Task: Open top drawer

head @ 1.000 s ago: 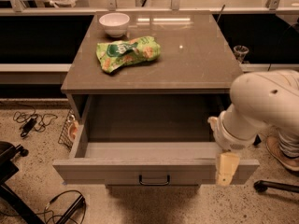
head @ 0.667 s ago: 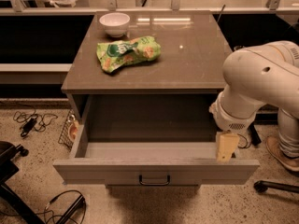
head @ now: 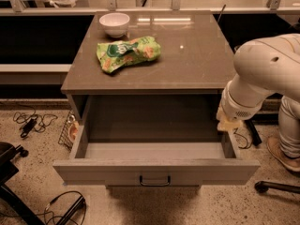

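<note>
Presently: claw (head: 228,123), pale yellow, low at the right of the scene, hard against the right side wall of the top drawer (head: 154,171); touching or just beside, not resolvable. Open or closed: cannot tell. Nothing seen gripped.

Next outward: white arm (head: 262,74), bulky, hanging over the right end of the cabinet, near the right edge of the surface (head: 197,55).

Top drawer: pulled well out toward the near side, plain grey interior exposed, dark bar handle (head: 154,182) at the middle of the front, well apart from the claw. Task judged essentially done.

Hazards, in order of likelihood (judgement only):
- Snagging of the claw on the drawer's right wall during any lift or retreat; result, drawer skewed on its runners or nudged back toward shut.
- Sweep of the arm into the right edge of the surface; cause, little room between the two.
- Further pull on a drawer already far out; result, front sagging or drawer off its runners.
- Jolt to the cabinet from either contact; at risk, white bowl (head: 115,23) at the far left of the surface and green packet (head: 127,54) just near of it, neither close to an edge, so low risk.
- Cables (head: 30,123) on the floor at left; a hazard only for a base rolling that way.
</note>
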`<state>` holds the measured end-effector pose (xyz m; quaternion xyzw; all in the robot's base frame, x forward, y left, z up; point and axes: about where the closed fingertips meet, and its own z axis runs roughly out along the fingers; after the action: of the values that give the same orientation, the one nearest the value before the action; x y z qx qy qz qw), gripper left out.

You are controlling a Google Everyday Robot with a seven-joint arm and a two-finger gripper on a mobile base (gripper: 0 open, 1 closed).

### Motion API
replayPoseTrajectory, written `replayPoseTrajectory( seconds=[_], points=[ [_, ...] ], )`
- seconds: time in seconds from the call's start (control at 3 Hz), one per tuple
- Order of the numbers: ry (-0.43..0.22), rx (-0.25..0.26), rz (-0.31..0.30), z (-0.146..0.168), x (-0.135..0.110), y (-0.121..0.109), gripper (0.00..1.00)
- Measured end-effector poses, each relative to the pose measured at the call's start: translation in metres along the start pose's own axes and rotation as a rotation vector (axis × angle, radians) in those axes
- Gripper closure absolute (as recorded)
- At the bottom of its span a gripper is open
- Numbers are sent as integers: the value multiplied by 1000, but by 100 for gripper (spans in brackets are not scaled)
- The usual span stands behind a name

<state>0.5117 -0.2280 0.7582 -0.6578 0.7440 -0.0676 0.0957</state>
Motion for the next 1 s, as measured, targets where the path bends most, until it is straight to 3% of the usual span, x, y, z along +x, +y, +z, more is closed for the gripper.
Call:
replayPoseTrajectory(
  seconds=[0.33,0.67,1.0],
  points=[
    [-88,-24,45,36,10,4,87],
    [-212,-86,66,79,-1,21,100],
    [-264,-121,45,95,-19,37,100]
  ],
)
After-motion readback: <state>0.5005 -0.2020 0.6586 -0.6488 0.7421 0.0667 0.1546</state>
